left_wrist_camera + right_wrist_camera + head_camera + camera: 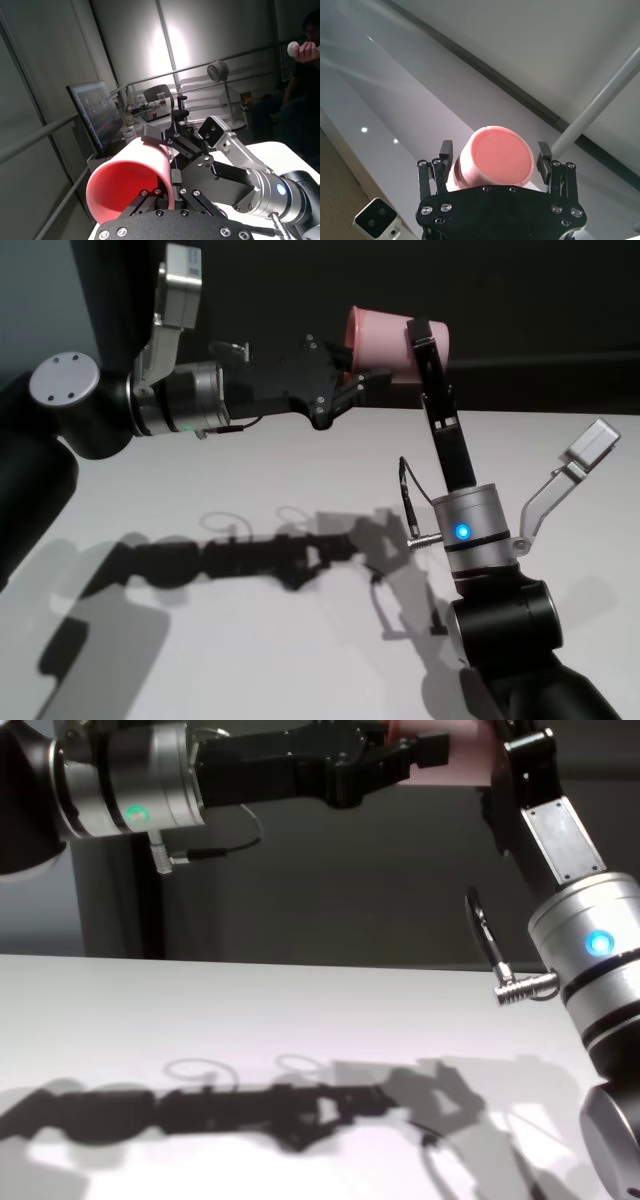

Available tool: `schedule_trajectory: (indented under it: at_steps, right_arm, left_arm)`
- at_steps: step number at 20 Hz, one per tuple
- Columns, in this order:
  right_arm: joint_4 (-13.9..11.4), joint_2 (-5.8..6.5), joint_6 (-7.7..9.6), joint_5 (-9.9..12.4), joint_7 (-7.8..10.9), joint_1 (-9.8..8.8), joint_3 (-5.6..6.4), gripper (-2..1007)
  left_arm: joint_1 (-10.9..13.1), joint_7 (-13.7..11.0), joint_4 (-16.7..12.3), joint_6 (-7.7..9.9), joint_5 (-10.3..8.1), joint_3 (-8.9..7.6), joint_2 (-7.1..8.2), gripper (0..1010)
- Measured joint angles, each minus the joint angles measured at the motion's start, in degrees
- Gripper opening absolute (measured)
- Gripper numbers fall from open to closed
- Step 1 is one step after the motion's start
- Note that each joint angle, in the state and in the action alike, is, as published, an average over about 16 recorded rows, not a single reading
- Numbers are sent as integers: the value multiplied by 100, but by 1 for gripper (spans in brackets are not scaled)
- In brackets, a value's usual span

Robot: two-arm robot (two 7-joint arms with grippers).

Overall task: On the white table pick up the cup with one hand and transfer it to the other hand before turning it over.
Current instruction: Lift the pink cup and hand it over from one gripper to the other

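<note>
The pink cup (385, 340) hangs on its side high above the white table (180, 650), between both grippers. My left gripper (345, 375), on the arm with the green light, reaches in from the left and pinches the rim wall; the left wrist view looks into the cup's open mouth (125, 185). My right gripper (425, 335), on the arm with the blue light, comes up from below. Its fingers (446, 150) stand open on either side of the cup's body, and the closed base (497, 155) faces its camera. The chest view shows the cup (465, 760) at the top edge.
The arms' shadows fall across the table's middle (250, 1105). A cable plug (415, 530) sticks out of the right wrist. The space behind the table is dark. A monitor (95, 115) and a person (300, 90) show far off in the left wrist view.
</note>
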Motion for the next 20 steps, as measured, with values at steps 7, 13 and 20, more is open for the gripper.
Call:
schedule_trajectory:
  at_steps: [7,13,20]
  right_arm:
    - [20,-14,29,75,49,6,-25,1000]
    - [32,-25,38,151,94,7,-30,1000]
    - [37,-44,27,258,150,3,-7,1000]
  left_arm:
    - [0,0,0,0,0,0,0,48]
    - [0,0,0,0,0,0,0,48]
    - [0,0,0,0,0,0,0,48]
